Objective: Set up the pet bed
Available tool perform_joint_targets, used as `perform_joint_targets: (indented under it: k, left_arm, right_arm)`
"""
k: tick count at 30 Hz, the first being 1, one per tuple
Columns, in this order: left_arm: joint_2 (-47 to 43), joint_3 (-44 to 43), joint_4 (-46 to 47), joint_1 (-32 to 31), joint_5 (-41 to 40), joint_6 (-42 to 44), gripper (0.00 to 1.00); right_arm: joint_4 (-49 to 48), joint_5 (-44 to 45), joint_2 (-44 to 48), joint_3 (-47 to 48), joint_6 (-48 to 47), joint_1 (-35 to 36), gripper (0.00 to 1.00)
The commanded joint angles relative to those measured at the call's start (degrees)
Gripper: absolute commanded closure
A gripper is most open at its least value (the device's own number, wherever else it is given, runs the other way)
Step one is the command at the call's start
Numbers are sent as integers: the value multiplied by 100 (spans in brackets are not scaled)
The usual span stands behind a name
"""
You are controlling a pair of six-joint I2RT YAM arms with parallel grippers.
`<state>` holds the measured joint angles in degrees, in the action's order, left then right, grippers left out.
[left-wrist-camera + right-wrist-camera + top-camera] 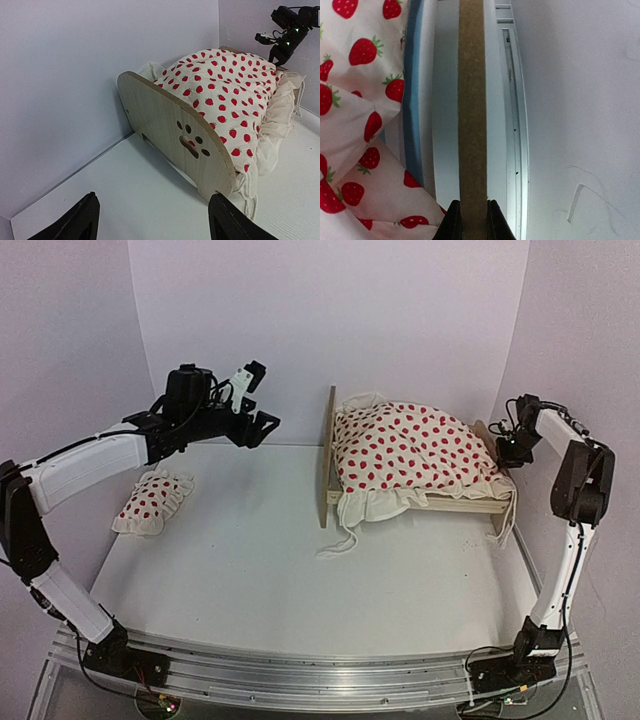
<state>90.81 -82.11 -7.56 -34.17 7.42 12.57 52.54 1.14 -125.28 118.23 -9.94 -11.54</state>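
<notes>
The table [280, 580] is white. The bed [330, 490] stands on its far right part, close to the back wall and the right wall.

Bed orientation: the long axis runs left to right across the table, roughly parallel to the back wall. The headboard [175, 135] is the left end and faces the table's middle. The footboard [471, 100] is the right end, next to the right wall. Both boards stand upright. The bed rests level on the table.

A blanket [410, 445], white with red strawberries and a ruffled edge, covers the bed from headboard to footboard. It bulges upward in the middle, and its ruffle hangs over the near side rail by the headboard. Below the blanket, at the footboard end, a blue edge of the mattress [412, 100] shows.

Left gripper [258, 402]: raised above the table, left of the headboard and well apart from it. Its fingers [75, 225] are spread wide and hold nothing.

Right gripper [512, 450]: at the footboard's top edge. Its fingers [452, 220] are pressed against both faces of the board, pinching it.

A pillow [152, 502] in the same strawberry print lies flat on the table, far left of the bed and below the left arm.

A paw-shaped cutout [192, 140] marks the outer face of the headboard.
</notes>
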Motion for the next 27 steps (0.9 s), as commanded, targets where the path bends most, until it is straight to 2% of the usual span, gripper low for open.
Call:
perform_joint_targets:
  k: [1, 8, 13, 17, 22, 23, 27]
  left_arm:
    - [-848, 831, 600, 103, -60, -211, 24]
    - [-1640, 1754, 629, 174, -380, -201, 24]
    - [-2206, 2251, 635, 174, 108, 366, 29]
    - [-2813, 2855, 708, 174, 451, 723, 30]
    - [-3154, 3020, 212, 173, 799, 824, 34]
    - [-3208, 3034, 121, 171, 863, 878, 35]
    - [-3418, 3146, -241, 169, 1132, 1279, 39]
  right_arm:
    - [148, -1046, 436, -647, -512, 945, 94]
    - [-51, -430, 1058, -1227, 483, 2043, 98]
    - [-97, 254, 1394, -1453, 1873, 2860, 97]
    - [-137, 652, 1528, -1638, 2651, 3188, 97]
    - [-132, 1107, 1880, -1995, 3577, 3351, 98]
    - [-137, 1195, 1985, -2068, 3661, 3415, 94]
    - [-24, 1192, 2238, -2136, 3693, 3500, 58]
